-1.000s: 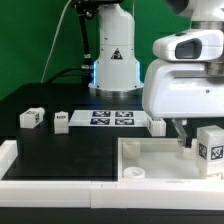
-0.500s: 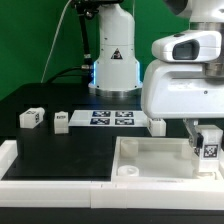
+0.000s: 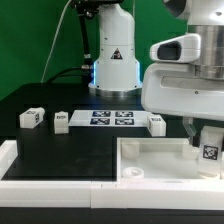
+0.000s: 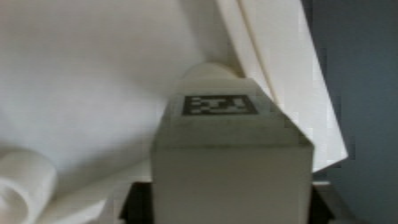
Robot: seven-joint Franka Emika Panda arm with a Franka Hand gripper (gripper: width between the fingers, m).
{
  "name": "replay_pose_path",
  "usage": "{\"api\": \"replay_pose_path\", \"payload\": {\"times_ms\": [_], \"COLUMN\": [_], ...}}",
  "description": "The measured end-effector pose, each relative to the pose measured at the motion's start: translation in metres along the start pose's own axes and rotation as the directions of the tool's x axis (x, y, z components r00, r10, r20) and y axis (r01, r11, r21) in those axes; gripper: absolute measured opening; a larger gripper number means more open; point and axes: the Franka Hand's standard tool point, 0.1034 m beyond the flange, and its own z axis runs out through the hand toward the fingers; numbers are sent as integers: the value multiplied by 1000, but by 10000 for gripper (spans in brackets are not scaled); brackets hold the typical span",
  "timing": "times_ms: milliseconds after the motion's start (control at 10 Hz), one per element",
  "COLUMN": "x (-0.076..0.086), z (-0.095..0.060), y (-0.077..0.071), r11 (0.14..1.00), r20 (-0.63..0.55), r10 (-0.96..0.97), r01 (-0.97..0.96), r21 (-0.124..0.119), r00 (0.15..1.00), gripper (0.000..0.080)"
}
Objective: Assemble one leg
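My gripper (image 3: 207, 140) is shut on a white leg (image 3: 209, 148) with a black-and-white tag on its face, and holds it upright over the right part of the large white panel (image 3: 150, 160). In the wrist view the leg (image 4: 224, 140) fills the middle, with a dark finger (image 4: 137, 200) on each side of it and the panel's raised rim (image 4: 276, 60) running beside it. Two more legs (image 3: 31, 117) (image 3: 62, 121) lie on the black table at the exterior view's left. Another leg (image 3: 156, 124) lies just behind the panel.
The marker board (image 3: 112, 118) lies flat at the back of the table in front of the robot base (image 3: 113, 60). A white border strip (image 3: 50, 168) runs along the table's front and left edges. The arm's large white body (image 3: 180, 90) hides the right rear of the table.
The gripper has turned at the leg, over the panel's right side.
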Motion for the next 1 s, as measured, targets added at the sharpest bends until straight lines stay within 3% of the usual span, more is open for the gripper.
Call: {"api": "replay_pose_path", "payload": {"times_ms": [200, 500, 800, 900, 1000], "x": [0, -1, -3, -3, -3], "z": [1, 1, 1, 2, 2], "y": [2, 5, 3, 3, 3], "r11": [962, 800, 717, 736, 766], "r20": [1, 4, 11, 12, 13], "r10": [272, 600, 697, 677, 643], "r01": [-272, -600, -697, -677, -643], "r21": [-8, -22, -19, -19, -18], "r00": [962, 800, 717, 736, 766], "gripper": [290, 291, 337, 504, 618]}}
